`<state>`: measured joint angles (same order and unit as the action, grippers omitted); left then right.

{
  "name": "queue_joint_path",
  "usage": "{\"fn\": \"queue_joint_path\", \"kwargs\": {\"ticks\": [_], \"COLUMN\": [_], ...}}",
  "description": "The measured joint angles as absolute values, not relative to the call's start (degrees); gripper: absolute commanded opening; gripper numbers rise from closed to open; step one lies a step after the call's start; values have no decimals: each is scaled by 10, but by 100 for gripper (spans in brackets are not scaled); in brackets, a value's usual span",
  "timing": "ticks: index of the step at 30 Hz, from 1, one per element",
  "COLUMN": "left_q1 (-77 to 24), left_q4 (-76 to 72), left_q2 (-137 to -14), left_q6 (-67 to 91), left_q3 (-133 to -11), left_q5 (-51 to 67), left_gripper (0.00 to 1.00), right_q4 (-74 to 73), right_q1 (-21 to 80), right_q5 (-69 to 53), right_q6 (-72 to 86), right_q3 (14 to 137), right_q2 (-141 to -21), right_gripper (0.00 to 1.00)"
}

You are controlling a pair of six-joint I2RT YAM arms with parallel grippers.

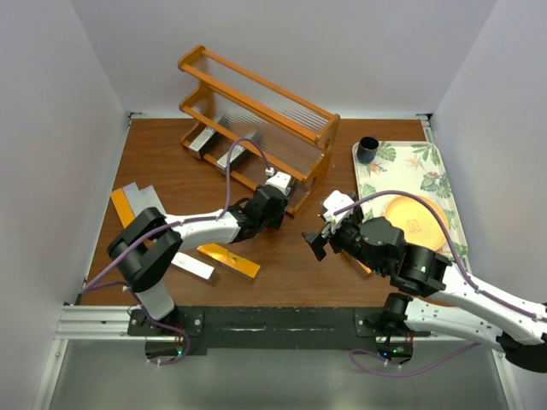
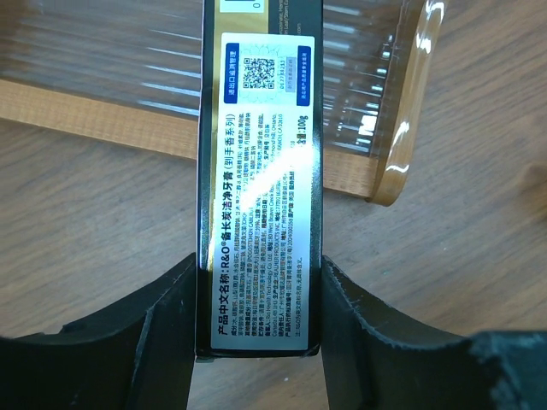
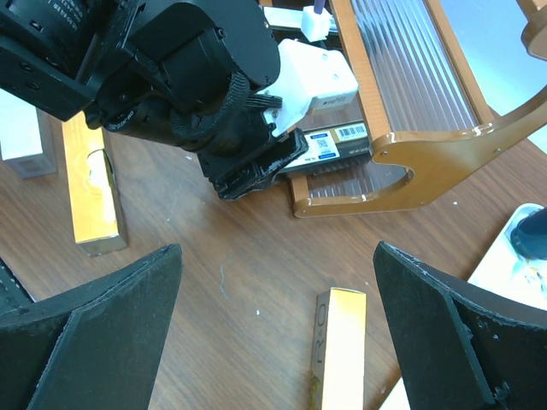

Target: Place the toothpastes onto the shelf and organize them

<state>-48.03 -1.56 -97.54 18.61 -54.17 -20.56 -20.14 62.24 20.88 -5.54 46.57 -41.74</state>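
Observation:
My left gripper (image 1: 278, 191) is shut on the near end of a silver toothpaste carton (image 2: 261, 171). Both fingers press its sides, and its far end reaches onto the lowest tier of the shelf (image 1: 256, 102) near the right end. Two more cartons (image 1: 202, 141) (image 1: 232, 157) lie on that tier. My right gripper (image 3: 278, 256) hangs open above the table with a gold-orange carton (image 3: 340, 342) lying below and between its fingers. Loose toothpastes lie at the left: silver (image 1: 144, 199) and orange (image 1: 122, 207) by the wall, another orange one (image 1: 229, 260) and a pale one (image 1: 193, 270) nearer.
A leaf-patterned tray (image 1: 438, 167) sits at the right with an orange plate (image 1: 416, 218) and a dark cup (image 1: 367, 149) on it. White walls enclose the table on three sides. The shelf's curved end panel (image 3: 427, 149) stands just beyond the right gripper.

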Motion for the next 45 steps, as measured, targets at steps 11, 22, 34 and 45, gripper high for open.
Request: {"fn": "queue_joint_path", "kwargs": {"ticks": [11, 22, 34, 45], "left_q1": [-431, -345, -337, -332], "left_q4": [-41, -88, -102, -133], "left_q2": [-943, -957, -1014, -1028], "left_q6": [114, 67, 53, 46], "left_q3": [-541, -542, -561, -575], "left_q5": [-170, -82, -36, -15], "left_gripper": [40, 40, 41, 43], "right_q4": [-202, -202, -202, -202], "right_q1": [622, 622, 622, 622], "right_q5": [209, 209, 209, 202], "right_q6": [-55, -55, -55, -55], "right_q3": [466, 465, 465, 465], "right_q2": [-415, -409, -409, -413], "right_gripper": [99, 99, 99, 99]}}
